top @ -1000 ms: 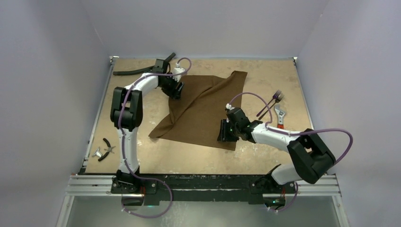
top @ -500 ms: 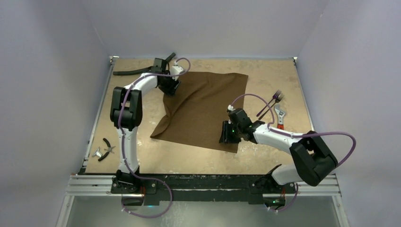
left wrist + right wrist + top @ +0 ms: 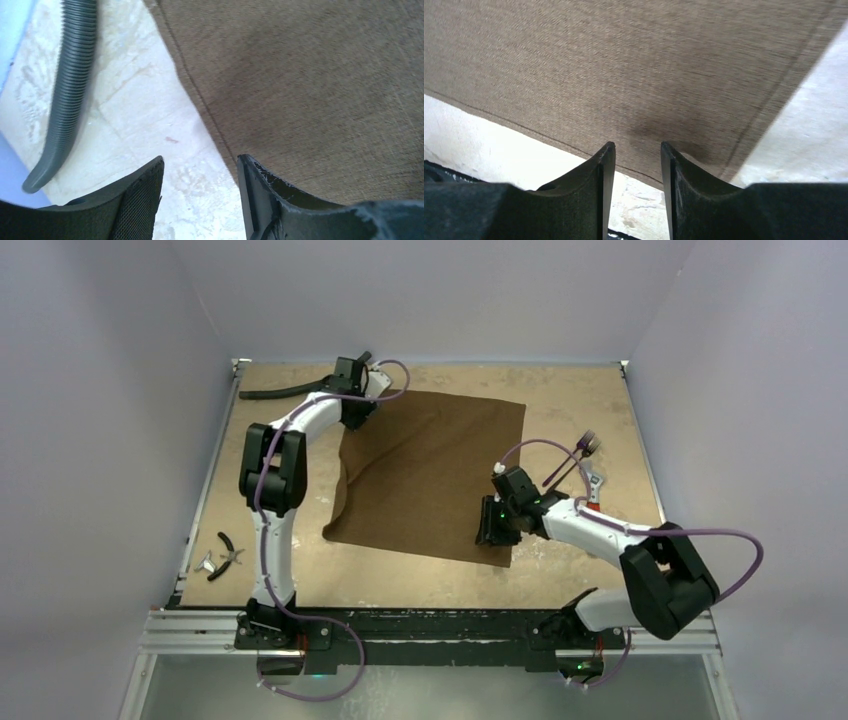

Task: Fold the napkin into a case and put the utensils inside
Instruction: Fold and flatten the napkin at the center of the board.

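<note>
Napkin: brown matte woven cloth with a stitched hem, spread nearly flat and roughly square at the middle of the mottled tan table, with its left edge rippled. Left gripper: at the far left corner of the cloth, jaws wide apart, bare table between them, and the hem running to the inner face of one finger. Right gripper: at the near right corner, jaws narrowly parted, the hem and table visible through the gap and no cloth bunched between them. Only the left wrist view resolves the hose as grey, ribbed and curved. Only the overhead view shows the utensils, slim purplish metal pieces lying right of the napkin and clear of it, a wrench just beside them, and pliers at the near left.
</note>
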Robot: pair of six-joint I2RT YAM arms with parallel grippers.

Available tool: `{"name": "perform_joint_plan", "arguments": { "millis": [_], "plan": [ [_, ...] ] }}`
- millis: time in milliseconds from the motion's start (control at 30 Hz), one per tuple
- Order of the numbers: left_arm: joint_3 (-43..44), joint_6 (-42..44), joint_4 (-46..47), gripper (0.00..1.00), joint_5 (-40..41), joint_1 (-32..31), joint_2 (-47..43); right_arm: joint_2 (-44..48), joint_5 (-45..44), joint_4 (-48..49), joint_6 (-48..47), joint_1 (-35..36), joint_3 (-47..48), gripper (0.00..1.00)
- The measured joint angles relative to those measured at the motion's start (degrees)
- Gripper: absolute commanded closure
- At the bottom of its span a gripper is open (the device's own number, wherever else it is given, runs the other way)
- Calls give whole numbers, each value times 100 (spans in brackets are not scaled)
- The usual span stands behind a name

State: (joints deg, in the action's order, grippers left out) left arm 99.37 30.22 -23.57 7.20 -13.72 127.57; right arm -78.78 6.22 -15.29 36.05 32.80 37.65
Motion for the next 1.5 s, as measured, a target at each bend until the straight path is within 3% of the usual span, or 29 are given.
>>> {"name": "perform_joint_plan", "arguments": {
  "millis": [167,367,433,567,700,833,1033,1233,1333,1433,1500],
  "plan": [
    [431,-184,-387,44,-20,9,-28,273,-120,-251,17,-317,103,54],
    [426,-236,-1478,45,-1445,-66,-789,273,-177,-378,-50,-361,363,48],
    [157,-37,-1864,46,-1923,-149,-1222,313,-175,-409,-68,-363,433,51],
    [-1193,409,-2245,49,-2494,-503,-2188,299,33,-249,-72,-363,452,57],
    [-2371,647,-2269,51,-2487,-929,-2356,7,385,286,20,-363,280,58],
    [-2767,723,-2245,51,-1980,-901,-2181,-216,535,317,109,-391,63,58],
    [-2789,981,-2090,51,-1462,-157,-2295,48,409,94,105,-710,57,58],
    [-3032,1165,-2216,45,-1445,461,-2911,-203,404,153,111,-817,35,59],
    [-3189,1399,-2361,39,-1663,420,-3469,-219,415,173,87,-822,59,53],
    [-3403,1867,-2446,33,-1969,393,-4011,-168,173,-94,-28,-815,229,34],
    [-3587,2212,-2487,32,-2149,393,-4271,33,-31,-291,-46,-817,354,28]
  ]
}}
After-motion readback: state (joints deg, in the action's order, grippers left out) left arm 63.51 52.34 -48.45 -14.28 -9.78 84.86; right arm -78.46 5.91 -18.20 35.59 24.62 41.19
